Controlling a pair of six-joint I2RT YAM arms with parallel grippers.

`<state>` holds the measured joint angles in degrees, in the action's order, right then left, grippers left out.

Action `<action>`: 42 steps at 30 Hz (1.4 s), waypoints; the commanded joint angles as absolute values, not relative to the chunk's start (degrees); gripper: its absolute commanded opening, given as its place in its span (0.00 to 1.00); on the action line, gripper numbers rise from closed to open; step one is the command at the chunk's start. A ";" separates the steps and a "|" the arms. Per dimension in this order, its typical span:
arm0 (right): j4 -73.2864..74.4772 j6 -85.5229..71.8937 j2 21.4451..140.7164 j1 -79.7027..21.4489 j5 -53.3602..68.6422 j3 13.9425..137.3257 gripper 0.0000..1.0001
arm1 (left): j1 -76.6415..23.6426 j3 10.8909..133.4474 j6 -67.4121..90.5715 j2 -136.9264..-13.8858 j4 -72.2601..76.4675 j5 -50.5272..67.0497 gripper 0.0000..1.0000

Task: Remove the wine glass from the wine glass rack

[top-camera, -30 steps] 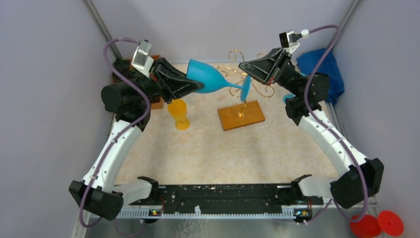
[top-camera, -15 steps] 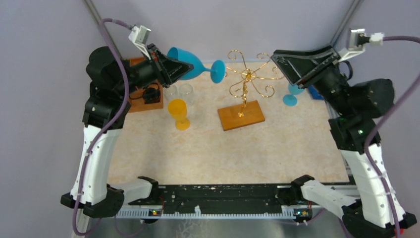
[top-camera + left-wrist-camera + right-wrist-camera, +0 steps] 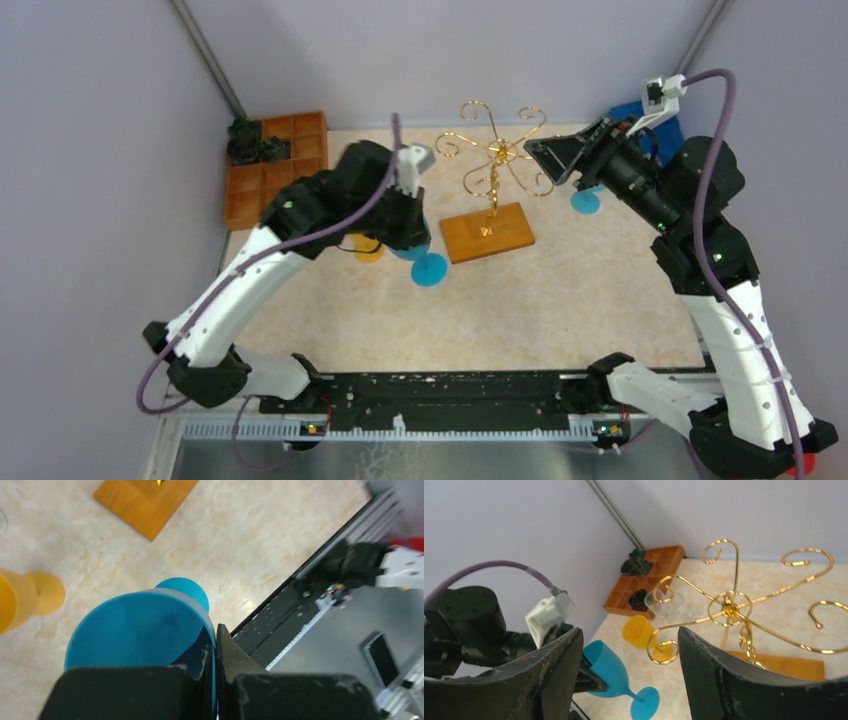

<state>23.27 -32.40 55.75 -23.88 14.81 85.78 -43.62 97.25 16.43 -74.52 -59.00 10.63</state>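
My left gripper [image 3: 215, 647] is shut on the rim of a blue wine glass [image 3: 135, 630], one finger inside the bowl and one outside. The glass [image 3: 428, 268] hangs tilted, foot lowest, low over the table just left of the rack's wooden base [image 3: 487, 232]. The gold wire wine glass rack [image 3: 495, 150] stands mid-table with no glass on the arms I can see. My right gripper [image 3: 538, 163] is open and holds nothing, level with the rack's right-hand arms. In the right wrist view its fingers [image 3: 559, 675] frame the blue glass [image 3: 611, 672] and the rack [image 3: 729, 605].
A yellow glass [image 3: 639, 630] stands left of the rack, half hidden by my left arm. A clear cup [image 3: 664, 605] sits behind it. An orange compartmented tray [image 3: 275, 165] lies at the back left. Another blue glass foot [image 3: 585, 202] shows under my right wrist, a blue cloth [image 3: 630, 110] behind.
My right gripper let go of the blue glass's foot, opened and drew back to the right. My left arm swung the glass from high at the back down in front of the rack's left side.
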 commanded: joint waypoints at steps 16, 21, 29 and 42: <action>28.99 -24.03 48.01 -24.30 2.67 81.91 0.92 | -54.50 66.11 31.17 -75.37 -38.24 -27.27 0.00; 27.57 -24.81 47.94 -24.25 3.25 81.30 0.92 | -54.50 63.32 31.20 -74.60 -34.88 -27.21 0.00; 27.42 -25.09 48.83 -24.26 3.47 82.51 0.92 | -54.49 63.70 31.61 -78.46 -35.25 -26.93 0.00; 27.51 -25.40 49.04 -24.24 3.42 83.24 0.92 | -54.23 62.71 31.62 -81.09 -34.98 -25.39 0.16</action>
<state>29.15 -25.28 49.04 -23.90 3.84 81.34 -54.35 63.40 30.87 -80.75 -35.92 -25.91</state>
